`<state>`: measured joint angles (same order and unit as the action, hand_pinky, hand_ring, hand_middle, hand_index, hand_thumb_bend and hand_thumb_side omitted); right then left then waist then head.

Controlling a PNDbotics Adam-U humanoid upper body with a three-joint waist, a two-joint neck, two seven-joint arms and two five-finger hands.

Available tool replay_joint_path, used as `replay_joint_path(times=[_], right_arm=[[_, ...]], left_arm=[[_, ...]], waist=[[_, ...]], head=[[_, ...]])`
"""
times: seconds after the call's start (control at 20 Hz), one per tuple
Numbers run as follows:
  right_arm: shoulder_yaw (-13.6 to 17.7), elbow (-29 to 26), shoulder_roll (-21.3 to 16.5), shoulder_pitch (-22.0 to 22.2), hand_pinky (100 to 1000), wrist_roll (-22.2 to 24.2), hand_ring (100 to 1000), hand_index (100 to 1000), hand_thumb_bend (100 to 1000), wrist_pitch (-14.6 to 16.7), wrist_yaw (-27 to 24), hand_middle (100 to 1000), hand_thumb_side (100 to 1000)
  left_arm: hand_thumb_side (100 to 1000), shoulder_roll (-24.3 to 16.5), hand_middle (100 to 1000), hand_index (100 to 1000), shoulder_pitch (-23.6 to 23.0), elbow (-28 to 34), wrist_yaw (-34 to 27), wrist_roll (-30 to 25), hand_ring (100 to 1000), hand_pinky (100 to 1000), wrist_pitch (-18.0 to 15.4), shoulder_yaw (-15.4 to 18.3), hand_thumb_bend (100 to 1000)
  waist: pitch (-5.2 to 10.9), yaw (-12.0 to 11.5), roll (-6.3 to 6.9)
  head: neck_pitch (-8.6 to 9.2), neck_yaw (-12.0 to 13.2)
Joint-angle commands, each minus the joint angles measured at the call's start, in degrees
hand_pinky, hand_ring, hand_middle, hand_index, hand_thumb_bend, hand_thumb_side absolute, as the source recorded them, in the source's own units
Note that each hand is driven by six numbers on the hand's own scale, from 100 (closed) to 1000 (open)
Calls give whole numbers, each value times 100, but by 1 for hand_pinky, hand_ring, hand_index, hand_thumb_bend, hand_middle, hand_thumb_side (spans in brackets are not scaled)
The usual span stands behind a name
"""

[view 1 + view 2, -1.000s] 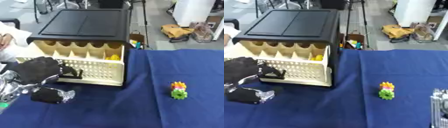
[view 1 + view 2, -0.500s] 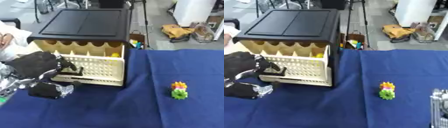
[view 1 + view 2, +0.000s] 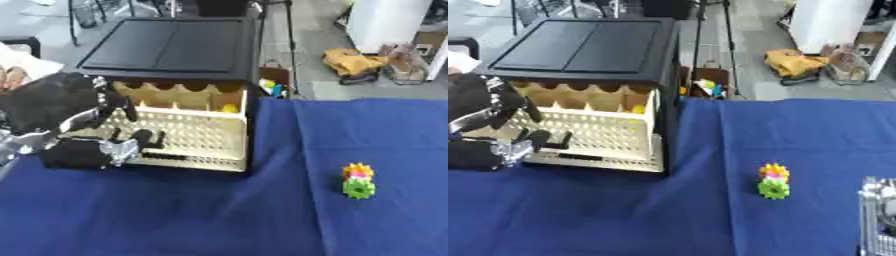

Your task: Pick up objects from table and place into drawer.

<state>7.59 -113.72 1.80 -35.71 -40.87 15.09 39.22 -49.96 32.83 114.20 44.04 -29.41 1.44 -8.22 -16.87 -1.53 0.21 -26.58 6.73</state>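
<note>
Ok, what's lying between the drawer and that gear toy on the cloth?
Nothing: between the cream drawer and the stacked gear toy there is only bare blue cloth, seen in both eye views.

Your left hand sits at nine o'clock, fingers curled, holding nothing; your right hand barely shows at four o'clock.

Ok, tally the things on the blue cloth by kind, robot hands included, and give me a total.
Black cabinet with open cream drawer: 1
Small yellow thing in the drawer: 1
Stacked toy, yellow, orange and green: 1
Robot hands: 2, left hand at the drawer front, right hand at the lower right edge
Total: 5
</note>
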Motion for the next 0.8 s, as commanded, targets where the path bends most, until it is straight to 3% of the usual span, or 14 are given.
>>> replay_joint_path(times=[0.05, 0.55, 0.8], right_arm=[[2, -87, -65, -58, 677, -9, 520, 747, 100, -14, 22, 473, 1000], [12, -87, -120, -101, 674, -8, 519, 747, 100, -57, 51, 474, 1000], [26, -87, -146, -115, 673, -17, 520, 747, 100, -91, 75, 474, 1000]], left_arm=[[1000, -229, 249, 855, 97, 39, -82, 42, 100, 100, 2, 145, 233], [1000, -193, 209, 835, 333, 39, -914, 339, 100, 100, -55, 472, 235], [1000, -173, 203, 831, 434, 39, -1510, 768, 100, 100, 140, 884, 254]], waist=[[125, -9, 10], [135, -54, -13], [145, -101, -31]], head=[[2, -22], [-35, -111], [-43, -193]])
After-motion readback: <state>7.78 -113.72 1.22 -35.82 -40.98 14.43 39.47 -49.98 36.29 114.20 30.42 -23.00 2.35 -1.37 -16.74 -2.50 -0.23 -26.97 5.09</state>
